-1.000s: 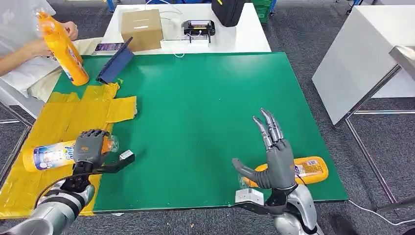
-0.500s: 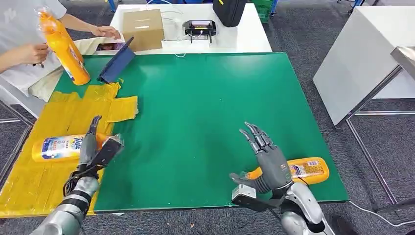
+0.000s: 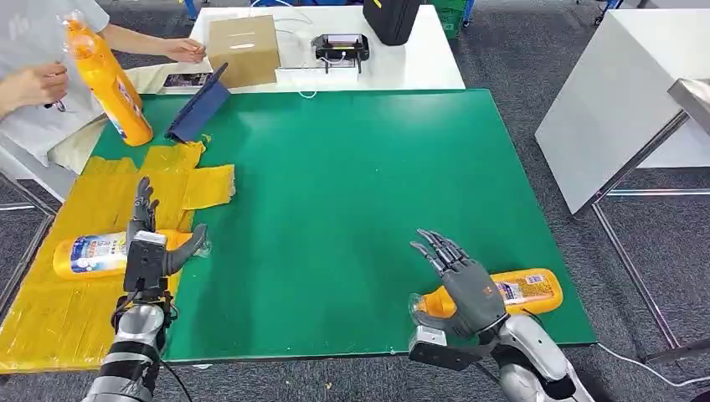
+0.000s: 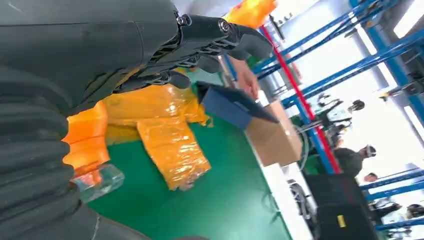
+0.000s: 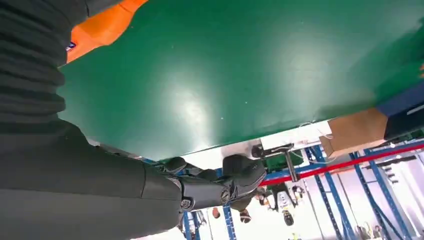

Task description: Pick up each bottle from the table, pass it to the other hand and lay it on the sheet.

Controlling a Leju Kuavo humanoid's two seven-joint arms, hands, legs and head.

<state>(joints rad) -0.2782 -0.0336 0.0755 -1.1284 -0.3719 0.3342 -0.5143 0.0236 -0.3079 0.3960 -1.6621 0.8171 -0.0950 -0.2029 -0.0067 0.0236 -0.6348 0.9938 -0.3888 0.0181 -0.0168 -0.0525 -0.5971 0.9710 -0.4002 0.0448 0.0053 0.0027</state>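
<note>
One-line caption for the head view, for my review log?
Left hand open beside a bottle lying on the yellow sheet; right hand open over another bottle.

Silver forearms end in dark grey hands: left hand (image 3: 149, 251), right hand (image 3: 465, 293), with grey ribbed wrist covers.

No legible text can be made out. Printed labels are seen on three orange bottles: the lying bottle on the yellow sheet (image 3: 96, 254) carries a blue-and-white label, the bottle by the right hand (image 3: 511, 291) a label with blue and red print, the upright bottle (image 3: 107, 83) a label on its lower body. All lettering is too small and blurred to be read.
</note>
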